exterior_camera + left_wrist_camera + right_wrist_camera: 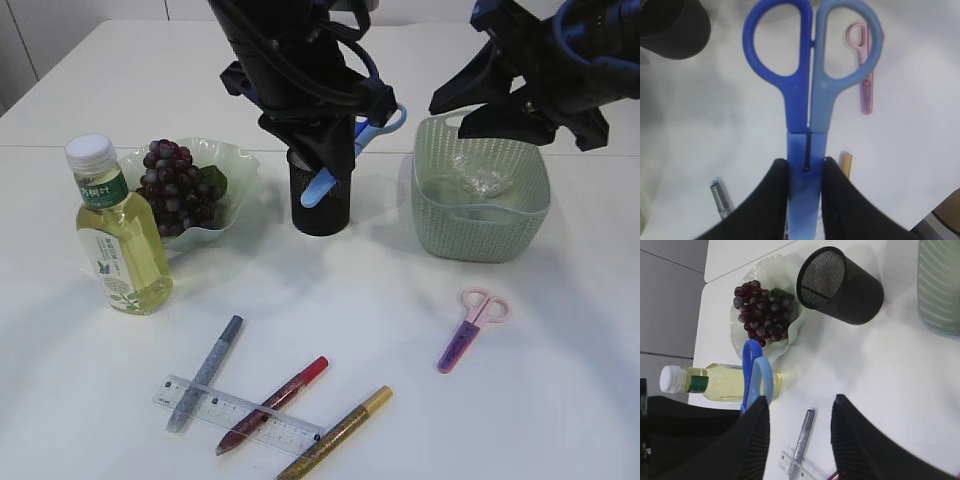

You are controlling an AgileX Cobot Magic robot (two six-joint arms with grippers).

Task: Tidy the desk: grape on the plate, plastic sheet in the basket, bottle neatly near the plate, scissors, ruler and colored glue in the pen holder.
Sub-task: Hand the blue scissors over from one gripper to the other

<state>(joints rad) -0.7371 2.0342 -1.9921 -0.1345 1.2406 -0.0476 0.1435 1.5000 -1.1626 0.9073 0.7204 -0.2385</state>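
Note:
My left gripper is shut on the sheathed blades of the blue scissors and holds them tilted high over the table in front of the black mesh pen holder. My right gripper is open and empty, above the green basket, which holds the clear plastic sheet. The grapes lie on the pale green plate. The bottle stands upright next to the plate. Pink scissors, a clear ruler and silver, red and gold glue pens lie on the table.
The ruler lies under the silver and red glue pens at the front. The pen holder stands between the plate and the basket. The pink scissors lie alone in front of the basket.

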